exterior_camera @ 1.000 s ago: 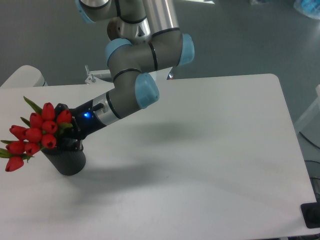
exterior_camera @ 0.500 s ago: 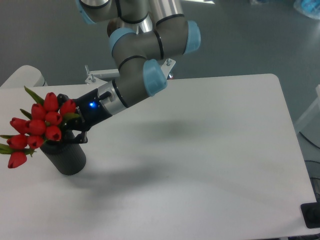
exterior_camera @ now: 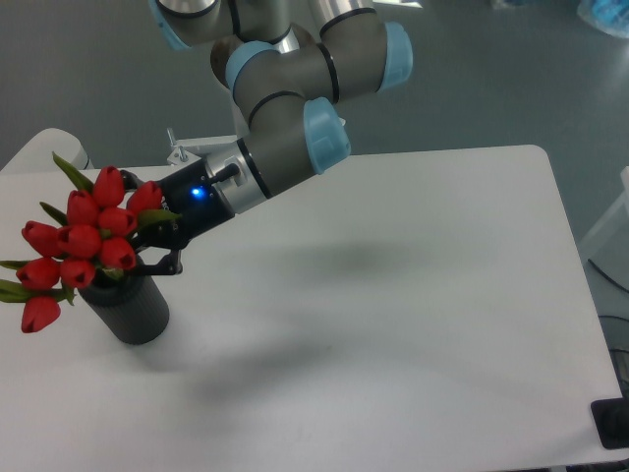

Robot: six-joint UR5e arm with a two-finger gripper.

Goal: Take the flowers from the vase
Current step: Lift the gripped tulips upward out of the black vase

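A: Entry, fixed camera. Where is the gripper (exterior_camera: 147, 248)?

B: At the left side of the white table (exterior_camera: 413, 295), reaching in from about 2 o'clock of the vase (exterior_camera: 128, 307). A blue light shows on its black body. The arm (exterior_camera: 285, 128) runs up and to the right from it, grey with light blue joint caps.

A: State of the fingers?

B: Closed in on the bunch. The black fingers sit just under the red heads, at the right side of the flowers (exterior_camera: 84, 241), and appear to clamp the stems there. The contact itself is partly hidden by buds and leaves, so the exact gap between the fingers is not readable.

A: And the flowers?

B: Red tulip buds with narrow green leaves, bunched directly above the vase mouth and spreading toward 9 o'clock. The lowest bud hangs at roughly 8 o'clock of the mouth, left of the vase wall. One leaf points up toward 11 o'clock, another sticks out at 3 o'clock over the fingers.

A: Are the stems out of the vase?

B: Cannot tell. The lower heads overlap the rim, so the stem ends are not visible.

A: Vase itself?

B: Short black cylinder, upright, standing on the table near its left edge, directly beneath the bunch. The gripper is just above its rim at the right; whether they touch cannot be made out.

A: Anything else noted?

B: A small metal bracket (exterior_camera: 182, 152) at the far table edge, at about 12 o'clock of the gripper.
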